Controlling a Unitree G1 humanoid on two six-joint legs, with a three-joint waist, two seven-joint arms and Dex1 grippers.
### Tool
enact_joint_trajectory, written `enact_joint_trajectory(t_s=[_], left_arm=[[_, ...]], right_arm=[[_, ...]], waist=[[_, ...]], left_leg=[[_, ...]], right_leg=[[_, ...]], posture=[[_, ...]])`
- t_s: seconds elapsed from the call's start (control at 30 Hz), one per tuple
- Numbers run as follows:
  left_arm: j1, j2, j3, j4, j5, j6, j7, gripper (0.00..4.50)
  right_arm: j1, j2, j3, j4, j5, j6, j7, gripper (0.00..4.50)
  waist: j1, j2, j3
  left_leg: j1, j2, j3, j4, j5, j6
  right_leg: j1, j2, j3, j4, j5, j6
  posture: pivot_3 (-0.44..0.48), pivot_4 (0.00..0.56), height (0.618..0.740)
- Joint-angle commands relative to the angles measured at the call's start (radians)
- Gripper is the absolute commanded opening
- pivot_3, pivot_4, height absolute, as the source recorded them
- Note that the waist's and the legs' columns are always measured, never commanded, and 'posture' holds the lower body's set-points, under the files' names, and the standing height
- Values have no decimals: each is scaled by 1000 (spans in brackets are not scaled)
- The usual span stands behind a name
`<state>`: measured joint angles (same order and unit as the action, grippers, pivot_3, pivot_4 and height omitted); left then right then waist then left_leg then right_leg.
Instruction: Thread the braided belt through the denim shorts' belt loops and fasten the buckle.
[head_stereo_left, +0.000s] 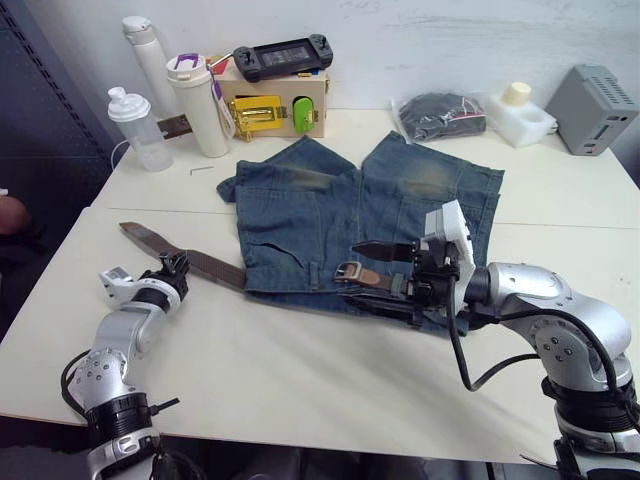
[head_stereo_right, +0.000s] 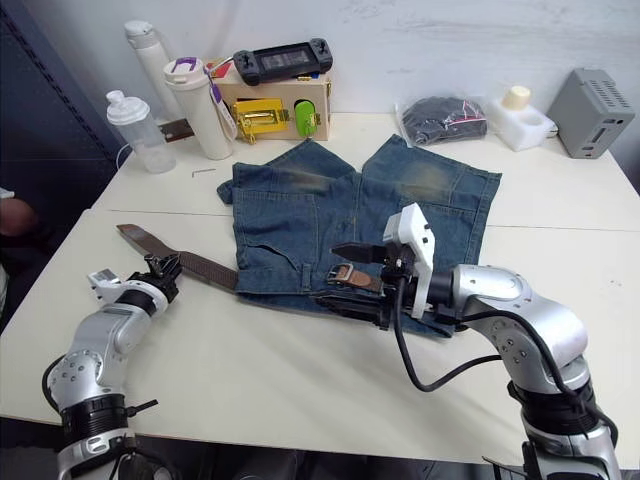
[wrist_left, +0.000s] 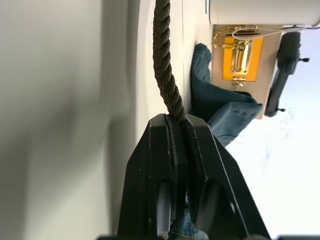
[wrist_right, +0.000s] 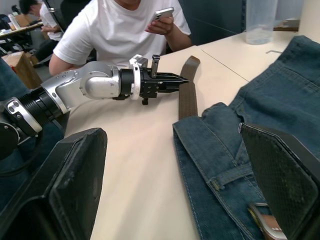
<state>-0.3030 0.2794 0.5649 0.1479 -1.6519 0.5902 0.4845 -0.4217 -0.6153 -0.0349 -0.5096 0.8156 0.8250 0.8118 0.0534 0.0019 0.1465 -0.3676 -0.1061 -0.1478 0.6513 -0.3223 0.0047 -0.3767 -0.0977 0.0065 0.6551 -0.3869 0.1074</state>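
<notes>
The denim shorts (head_stereo_left: 350, 200) lie flat mid-table, waistband toward me. The braided belt (head_stereo_left: 205, 264) runs from its smooth brown tip (head_stereo_left: 130, 231) at the left into the waistband's left side. Its silver buckle (head_stereo_left: 349, 271) rests on the waistband near the middle. One of the belt loops (wrist_right: 231, 175) shows beside the buckle. My left gripper (head_stereo_left: 177, 266) is shut on the belt's free stretch left of the shorts, with the strap pinched between its fingers (wrist_left: 172, 150). My right gripper (head_stereo_left: 378, 274) is open over the waistband, with the buckle lying below its fingertips.
At the back stand a few bottles (head_stereo_left: 200, 105), a wooden box with a yellow latch (head_stereo_left: 270, 112), a game controller (head_stereo_left: 283, 56), a dark bundle in a clear bag (head_stereo_left: 440, 115), a white container (head_stereo_left: 520, 115) and a grey box (head_stereo_left: 592, 110). A seated person (wrist_right: 122, 32) holds a phone at the table's left.
</notes>
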Motion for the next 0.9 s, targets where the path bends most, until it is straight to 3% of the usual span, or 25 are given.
enact_joint_trajectory(t_s=[0.03,0.07,0.2,0.4,0.5,0.67,0.9], left_arm=[[2,31,-36,-57,125,-3,-40,62],[1,42,-47,-88,169,-11,-62,62],[61,222,-312,-338,684,-132,-299,62],[97,462,-743,-481,1436,-486,-580,62],[119,527,-846,-433,1657,-636,-676,62],[152,576,-893,-336,1841,-761,-783,62],[130,444,-788,-343,1755,-715,-830,62]], right_arm=[[3,-14,-39,-46,38,0,-13,4500],[5,-16,-41,-47,40,1,-16,4500],[18,-24,-50,-54,52,2,-27,4500],[18,-54,-19,-56,-5,-27,-30,4500],[6,-87,28,-46,-98,-71,-23,4500],[-19,-136,202,-9,-425,-292,-43,4500],[-10,-71,421,57,-848,-641,-136,4500]], waist=[[-2,-2,1],[-3,-4,3],[-14,-21,13],[-23,-16,16],[-30,-13,18],[-34,-10,22],[-30,-11,23]], left_leg=[[0,0,0,0,0,0],[0,0,0,-1,0,0],[-3,1,0,-3,0,0],[-4,-1,0,-5,0,1],[-4,0,0,-7,0,1],[-5,3,2,-10,0,0],[-8,2,2,-6,0,0]], right_leg=[[0,0,0,0,0,0],[-1,0,0,0,0,0],[-3,2,0,-2,0,0],[0,-1,-1,-10,0,1],[-1,-1,-1,-10,0,1],[-5,2,0,-9,0,1],[-8,2,0,-6,0,1]], posture=[[0,150,733],[0,150,733],[0,150,733],[0,150,733],[0,150,733],[0,150,733],[0,150,733]])
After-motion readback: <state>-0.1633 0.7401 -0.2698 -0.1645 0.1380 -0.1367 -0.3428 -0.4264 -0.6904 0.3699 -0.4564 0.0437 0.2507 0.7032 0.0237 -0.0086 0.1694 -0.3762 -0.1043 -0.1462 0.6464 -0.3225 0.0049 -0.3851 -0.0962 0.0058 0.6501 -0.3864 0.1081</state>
